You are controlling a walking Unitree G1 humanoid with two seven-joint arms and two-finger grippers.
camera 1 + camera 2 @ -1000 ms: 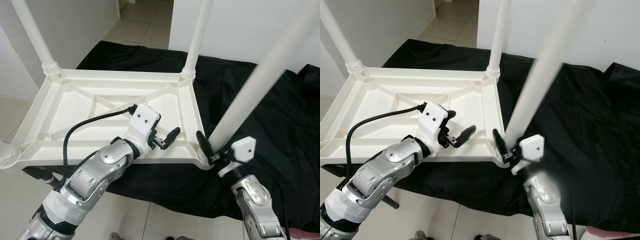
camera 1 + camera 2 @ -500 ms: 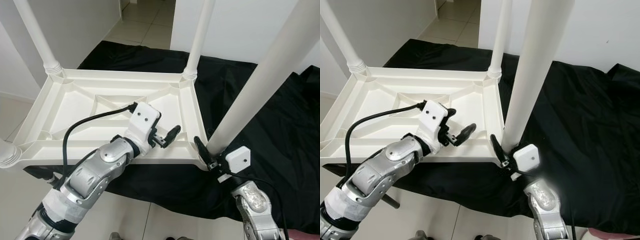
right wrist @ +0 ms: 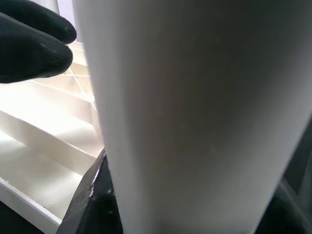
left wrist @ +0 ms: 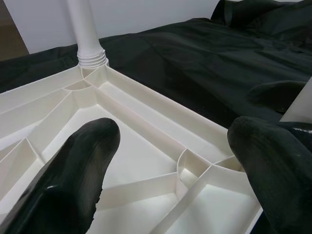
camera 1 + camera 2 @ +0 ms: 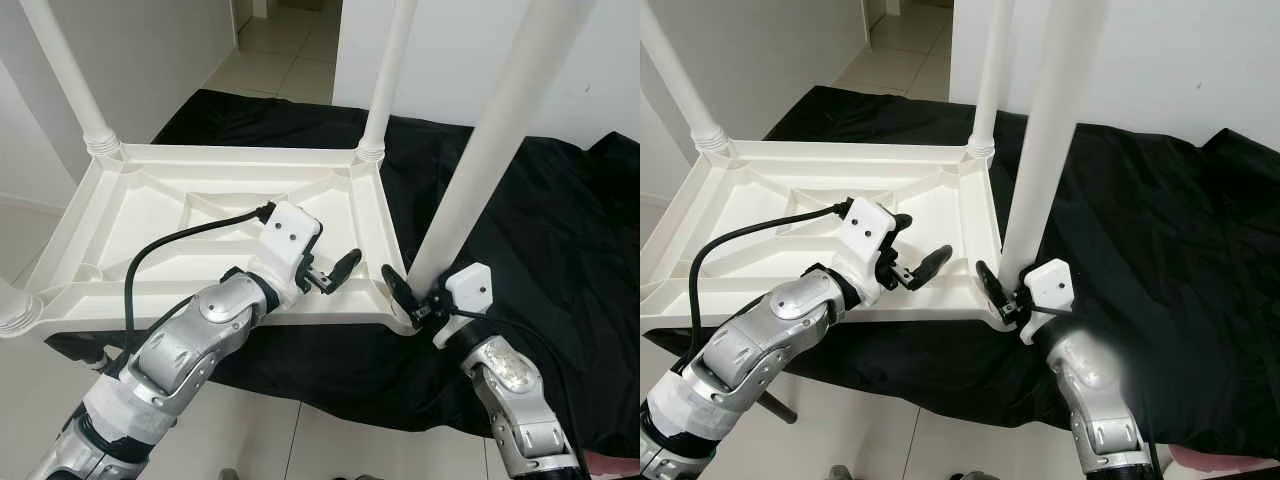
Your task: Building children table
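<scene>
Done: three white plastic legs (image 5: 385, 80) stand in upturned white ribbed tabletop (image 5: 150, 215)
Left: right claw (image 5: 418, 300) grips fourth white leg (image 5: 480, 150) at lower-centre corner; left claw (image 5: 325, 278) gapes empty

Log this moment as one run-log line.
right tool: shut on table leg at near corner socket | left tool: open over upturned tabletop | black cloth beneath

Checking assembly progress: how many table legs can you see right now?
4. One at the far left corner, one at the far right corner, one at the near left corner, barely in frame, and one at the near right corner held by the right claw.
</scene>
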